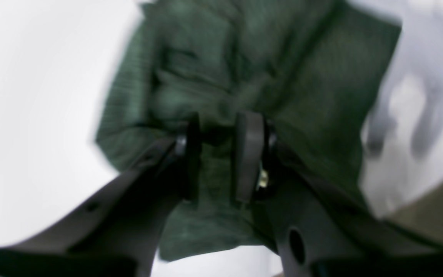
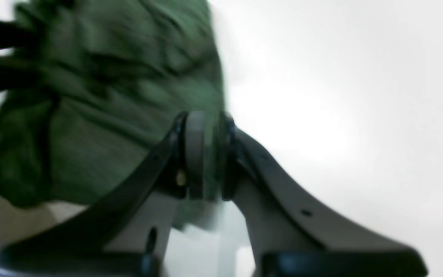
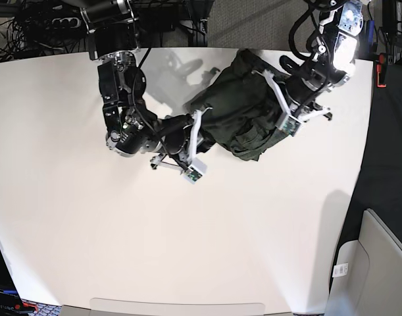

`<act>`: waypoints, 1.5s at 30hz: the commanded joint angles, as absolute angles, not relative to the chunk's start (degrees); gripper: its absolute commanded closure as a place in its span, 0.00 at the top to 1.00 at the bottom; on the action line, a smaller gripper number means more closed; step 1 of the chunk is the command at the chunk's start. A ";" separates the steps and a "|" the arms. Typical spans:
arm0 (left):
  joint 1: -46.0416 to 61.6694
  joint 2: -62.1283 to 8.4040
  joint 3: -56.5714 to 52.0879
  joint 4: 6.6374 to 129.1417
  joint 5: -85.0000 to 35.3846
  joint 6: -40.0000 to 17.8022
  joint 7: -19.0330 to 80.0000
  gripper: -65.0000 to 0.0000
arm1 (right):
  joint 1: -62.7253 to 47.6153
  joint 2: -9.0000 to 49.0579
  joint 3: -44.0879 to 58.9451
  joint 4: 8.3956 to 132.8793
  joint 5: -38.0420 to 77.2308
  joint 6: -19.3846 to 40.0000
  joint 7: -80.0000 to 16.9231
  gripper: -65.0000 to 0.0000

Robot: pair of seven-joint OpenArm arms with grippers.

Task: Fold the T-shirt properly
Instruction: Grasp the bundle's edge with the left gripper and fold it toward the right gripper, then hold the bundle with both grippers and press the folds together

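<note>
The dark olive-green T-shirt [image 3: 243,112] is held up bunched and wrinkled over the back of the white table [image 3: 187,237], right of centre. My right gripper [image 3: 201,118] comes in from the shirt's left and is shut on its edge. In the right wrist view a thin layer of the T-shirt [image 2: 102,115] sits between that gripper's pads [image 2: 210,154]. My left gripper [image 3: 266,74] reaches over the shirt's right side. In the left wrist view its pads [image 1: 217,154] pinch a thick fold of the T-shirt [image 1: 302,96]. Both wrist views are motion-blurred.
The table's far edge [image 3: 187,49] runs just behind the shirt, with cables and a power strip [image 3: 49,23] beyond it. A black floor strip [image 3: 388,131] and a grey box [image 3: 375,263] lie off the table's right side.
</note>
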State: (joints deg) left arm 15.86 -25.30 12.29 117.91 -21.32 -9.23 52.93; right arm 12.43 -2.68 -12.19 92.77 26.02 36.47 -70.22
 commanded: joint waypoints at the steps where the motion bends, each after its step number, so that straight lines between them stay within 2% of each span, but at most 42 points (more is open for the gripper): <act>1: 15.60 -25.89 11.74 118.90 -21.58 -9.36 52.09 0.21 | 14.11 -3.74 -12.26 93.49 27.30 37.76 -68.70 0.08; 3: 15.87 -25.71 11.30 119.08 -21.58 -9.36 52.09 0.21 | 15.16 -5.58 -12.35 92.62 27.30 40.00 -67.21 0.08; 7: 16.04 -22.73 11.74 118.90 -21.76 -9.36 52.09 0.21 | 18.15 -8.75 -12.44 86.90 27.03 40.00 -66.33 0.08; 13: 16.84 -18.77 11.74 118.81 -21.85 -9.36 52.79 0.21 | 22.11 -9.00 -12.53 79.16 27.03 40.00 -66.33 0.08; 20: 18.51 -18.77 11.74 118.55 -21.93 -9.36 52.79 0.21 | 21.93 -9.00 -14.46 77.14 27.30 40.00 -66.33 0.08; 33: 18.42 -20.53 11.47 116.70 -21.58 -9.36 52.79 0.21 | 21.05 -9.00 -29.67 74.33 27.82 40.00 -62.90 0.08; 37: 18.42 -21.49 11.21 116.70 -21.58 -9.36 52.79 0.21 | 21.14 -9.00 -29.58 68.35 26.77 40.00 -61.23 0.08; 42: 18.33 -22.81 11.21 116.35 -20.97 -9.36 52.79 0.21 | 21.23 -9.00 -29.49 68.26 23.69 40.00 -61.14 0.08; 45: 18.42 -22.81 11.21 116.35 -15.87 -9.36 52.79 0.21 | 21.32 -9.00 -29.49 68.35 22.64 40.00 -61.14 0.08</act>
State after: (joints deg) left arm 18.68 -22.26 11.51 115.52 -16.10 -9.50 53.78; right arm 20.01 -8.62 -29.54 67.66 23.97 39.90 -60.75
